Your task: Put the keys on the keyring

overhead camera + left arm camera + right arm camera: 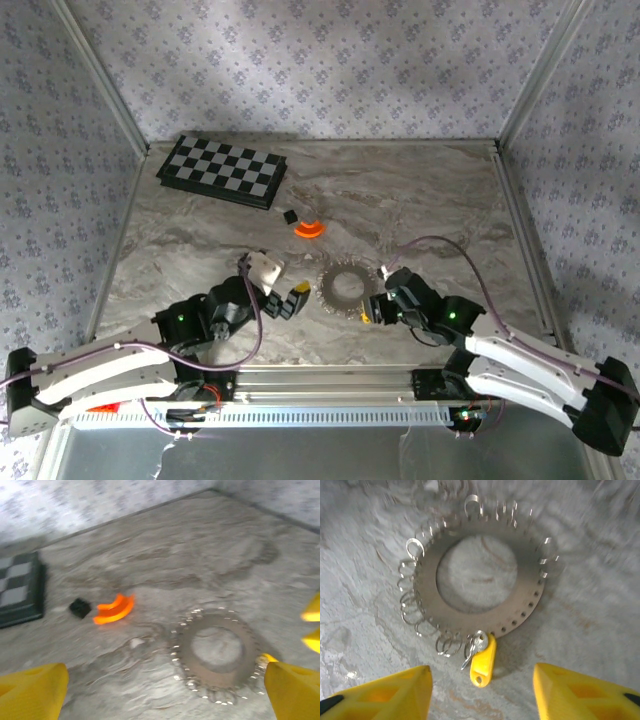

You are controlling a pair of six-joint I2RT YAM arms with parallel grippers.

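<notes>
Left gripper (pixel 162 692) hovers with its yellow fingers (pixel 30 692) spread wide, holding nothing. Rightward, the keyring (pixel 525 587) lies flat on the marble table (pixel 450 200) — the yellow key (pixel 484 660) touches its near rim among the wire loops. Right gripper (pixel 480 692) stands parted, the key just ahead, ungripped.

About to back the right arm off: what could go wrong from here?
The small silver key with yellow plastic tag lies at the edge of the silvery loop-fringed metal ring; whether it is threaded is unclear, so it may slip free. The open right end effector hovers short of the tag; retreating should not drag it. The open left end effector beside the ring could nudge it.
</notes>
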